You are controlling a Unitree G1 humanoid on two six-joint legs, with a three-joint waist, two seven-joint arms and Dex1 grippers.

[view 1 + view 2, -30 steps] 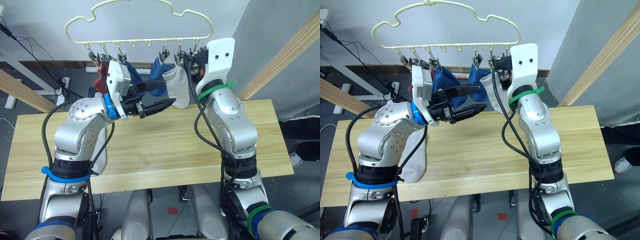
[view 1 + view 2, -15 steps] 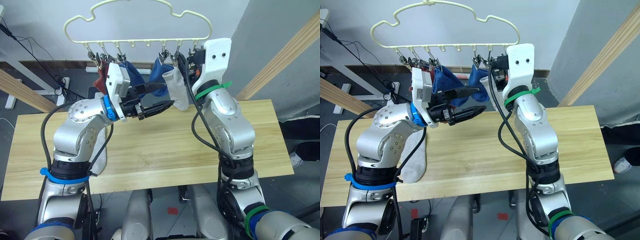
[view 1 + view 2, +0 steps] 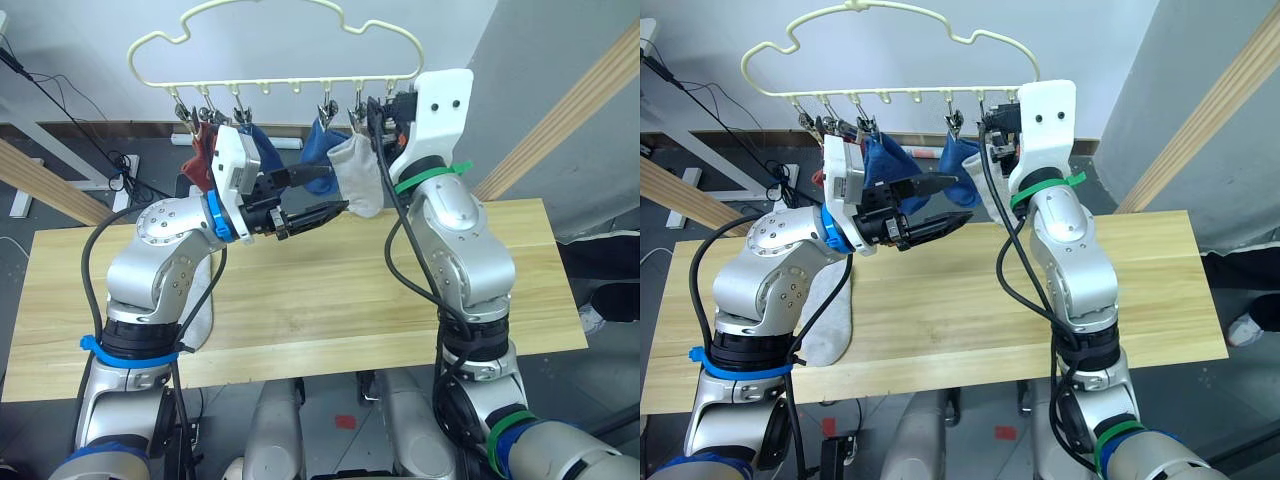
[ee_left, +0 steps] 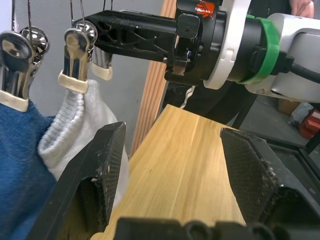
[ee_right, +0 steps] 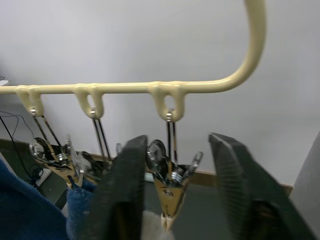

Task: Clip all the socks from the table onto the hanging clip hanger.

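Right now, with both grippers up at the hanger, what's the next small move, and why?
Probably close the right gripper on the clip at the hanger. The left gripper is open and empty, while the open right gripper already straddles the end clip of the hanger, which has white fabric showing under it.

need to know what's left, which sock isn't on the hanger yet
The light grey sock lying flat on the table beside the left arm; the others hang from clips.

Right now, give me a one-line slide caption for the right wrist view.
Right gripper with open jaws around a metal clip on the clip hanger.
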